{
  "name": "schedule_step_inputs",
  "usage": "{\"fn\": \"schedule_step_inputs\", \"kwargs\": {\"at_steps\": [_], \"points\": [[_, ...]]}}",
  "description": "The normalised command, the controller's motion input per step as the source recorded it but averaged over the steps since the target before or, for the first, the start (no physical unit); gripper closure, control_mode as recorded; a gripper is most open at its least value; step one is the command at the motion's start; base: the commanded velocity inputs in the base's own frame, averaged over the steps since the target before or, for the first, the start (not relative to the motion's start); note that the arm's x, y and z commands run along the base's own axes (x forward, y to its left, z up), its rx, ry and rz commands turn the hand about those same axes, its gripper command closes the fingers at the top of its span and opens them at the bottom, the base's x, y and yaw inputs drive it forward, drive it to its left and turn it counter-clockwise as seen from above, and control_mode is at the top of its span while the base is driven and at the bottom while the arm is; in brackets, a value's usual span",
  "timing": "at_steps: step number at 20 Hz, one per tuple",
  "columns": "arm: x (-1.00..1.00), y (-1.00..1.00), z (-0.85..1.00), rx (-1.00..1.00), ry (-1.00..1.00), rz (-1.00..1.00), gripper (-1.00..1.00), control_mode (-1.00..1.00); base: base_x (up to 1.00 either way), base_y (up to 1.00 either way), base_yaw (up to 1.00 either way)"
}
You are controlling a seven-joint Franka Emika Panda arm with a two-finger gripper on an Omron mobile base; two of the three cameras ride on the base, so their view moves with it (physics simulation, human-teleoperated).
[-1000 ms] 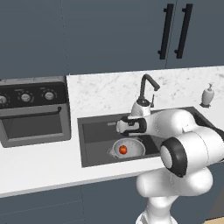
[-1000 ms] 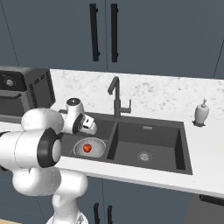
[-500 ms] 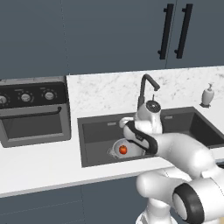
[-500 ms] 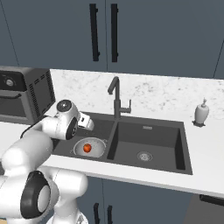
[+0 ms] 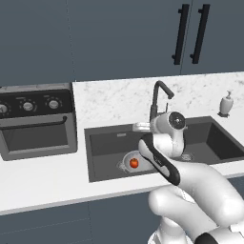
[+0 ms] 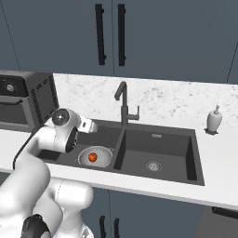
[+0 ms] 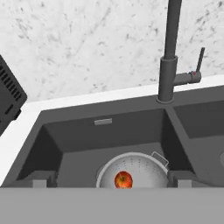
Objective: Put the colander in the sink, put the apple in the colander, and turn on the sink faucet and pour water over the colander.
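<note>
Hand (image 7: 111, 183) first: you are looking at it hanging over the left basin of the sink (image 7: 65, 135), with its two finger tips (image 7: 38, 178) standing wide apart and gripping nothing. In the hand view the tips are rising at the bottom corners, one at each side of the colander (image 7: 140, 170), so the bowl is lying between them and a little beyond, well below the hand rather than touching it.

Your arm is rising from the base and bending forward over the front edge of the counter (image 5: 47, 181); in the left base view the forearm is crossing in front of the sink and the round white wrist is sitting just under the faucet (image 5: 159, 97). In the right base view the hand (image 6: 89, 125) is pointing toward the faucet (image 6: 122, 104) from above the left basin, with the elbow folded back toward you.

The colander (image 6: 93, 155) is sitting upright on the floor of the left basin, near its front wall. The apple (image 7: 123, 179) is lying inside it, about in the middle of the perforated bottom; you are seeing it red-orange in both base views too (image 5: 134, 163) (image 6: 92, 157).

The faucet (image 7: 168, 52) is standing on the rim behind the divider between the basins, beyond the colander and to its right in the hand view, with its small lever (image 7: 199, 59) sticking up at the side. No water is showing from the spout.
</note>
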Motion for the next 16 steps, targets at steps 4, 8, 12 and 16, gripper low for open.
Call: {"fn": "schedule_step_inputs", "kwargs": {"at_steps": [4, 8, 12, 16], "points": [[-0.17, 0.0, 0.61, 0.0, -0.18, 0.0, -1.0, -1.0, 0.0, 0.0, 0.0], [-0.22, 0.0, 0.55, 0.0, -0.23, 0.0, -1.0, -1.0, 0.0, 0.0, 0.0], [-0.3, -0.09, 0.36, 0.0, -0.31, 0.0, -1.0, -1.0, 0.0, 0.0, 0.0], [-0.42, -0.27, 0.46, 0.0, -0.26, 0.0, -1.0, -1.0, 0.0, 0.0, 0.0]]}}
